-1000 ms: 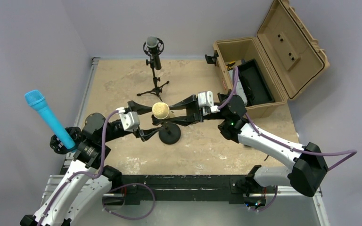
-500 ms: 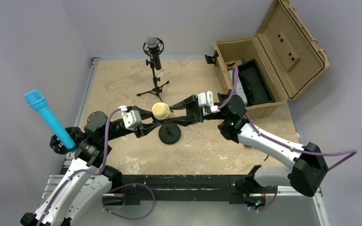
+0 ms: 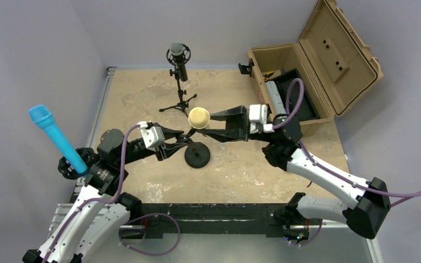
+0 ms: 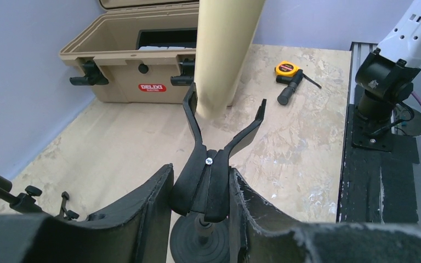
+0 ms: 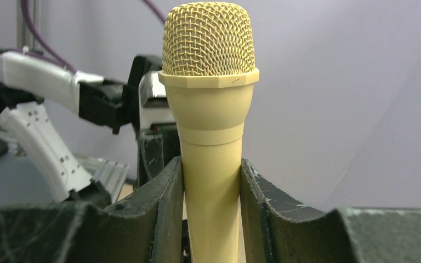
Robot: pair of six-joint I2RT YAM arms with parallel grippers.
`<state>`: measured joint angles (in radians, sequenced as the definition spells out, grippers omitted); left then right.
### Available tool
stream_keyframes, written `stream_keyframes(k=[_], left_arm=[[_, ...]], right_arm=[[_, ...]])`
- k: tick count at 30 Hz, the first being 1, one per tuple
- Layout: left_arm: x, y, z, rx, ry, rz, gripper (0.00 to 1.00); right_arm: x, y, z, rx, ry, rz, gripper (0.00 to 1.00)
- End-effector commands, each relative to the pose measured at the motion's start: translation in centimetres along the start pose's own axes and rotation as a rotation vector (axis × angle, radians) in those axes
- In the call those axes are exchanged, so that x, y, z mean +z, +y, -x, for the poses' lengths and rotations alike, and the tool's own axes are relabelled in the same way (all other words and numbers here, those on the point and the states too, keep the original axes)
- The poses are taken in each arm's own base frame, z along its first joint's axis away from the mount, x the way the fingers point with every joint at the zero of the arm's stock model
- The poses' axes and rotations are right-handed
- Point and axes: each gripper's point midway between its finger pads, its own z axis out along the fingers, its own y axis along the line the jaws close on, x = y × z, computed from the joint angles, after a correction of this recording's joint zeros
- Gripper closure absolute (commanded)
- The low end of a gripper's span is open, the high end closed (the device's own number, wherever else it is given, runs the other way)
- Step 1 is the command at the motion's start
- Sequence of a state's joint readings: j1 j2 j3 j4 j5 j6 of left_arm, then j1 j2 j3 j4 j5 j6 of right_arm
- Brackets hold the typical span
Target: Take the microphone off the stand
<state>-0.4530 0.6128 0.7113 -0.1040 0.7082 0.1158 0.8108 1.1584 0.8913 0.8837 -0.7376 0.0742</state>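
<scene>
Right gripper (image 5: 211,178) clamps the upright mic (image 5: 208,109) just far of the stand (image 4: 222,145), whose clip the left gripper (image 4: 200,174) pinches.

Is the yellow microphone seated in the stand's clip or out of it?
Out. The microphone hangs in the right gripper, its lower end clear of the empty clip, which the left gripper holds.

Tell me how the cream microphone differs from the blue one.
Colour: the cream microphone is pale, the blue microphone bright. Pose: cream upright, blue leaning. Support: the right pincer grips the cream one; a black holder keeps the blue one. Both have rounded heads.
</scene>
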Motion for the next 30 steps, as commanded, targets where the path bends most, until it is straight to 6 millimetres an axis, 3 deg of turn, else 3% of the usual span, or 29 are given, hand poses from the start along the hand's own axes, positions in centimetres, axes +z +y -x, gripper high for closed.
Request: stream_keyframes(k=[1, 6, 9, 12, 15, 19, 23, 28, 30], left_arm=[[-0.2, -0.3, 0.6, 0.009, -0.005, -0.010, 1.00], [-0.4, -0.3, 0.7, 0.012, -0.007, 0.004, 1.00], [-0.5, 0.4, 0.8, 0.004, -0.005, 0.051, 1.00], [-0.8, 1.2, 0.9, -0.007, -0.003, 0.108, 1.00], [-1.2, 2.5, 1.0, -0.022, 0.003, 0.191, 1.00], [-1.6, 3.3, 1.4, -0.048, -0.003, 0.253, 1.00], [-1.7, 3.4, 1.6, -0.067, -0.006, 0.262, 1.00], [-2.1, 3.6, 1.8, -0.079, -0.013, 0.291, 1.00], [-2.1, 3.4, 2.0, -0.076, -0.020, 0.282, 1.00]], right_arm=[[-1.1, -2.1, 7.0, -0.086, -0.172, -0.187, 1.00], [-4.8, -3.9, 12.5, -0.084, -0.330, -0.432, 1.00], [-8.3, -5.9, 13.6, -0.036, -0.408, -0.650, 1.00], [-12.2, -9.3, 10.6, 0.076, -0.401, -0.947, 1.00], [-14.7, -11.9, 5.5, 0.144, -0.282, -1.172, 1.00], [-15.4, -13.5, -1.1, 0.198, -0.108, -1.292, 1.00], [-15.8, -14.8, -6.5, 0.244, 0.022, -1.366, 1.00], [-17.0, -18.5, -12.0, 0.231, 0.210, -1.415, 1.00], [-18.3, -20.8, -15.1, 0.207, 0.329, -1.425, 1.00]])
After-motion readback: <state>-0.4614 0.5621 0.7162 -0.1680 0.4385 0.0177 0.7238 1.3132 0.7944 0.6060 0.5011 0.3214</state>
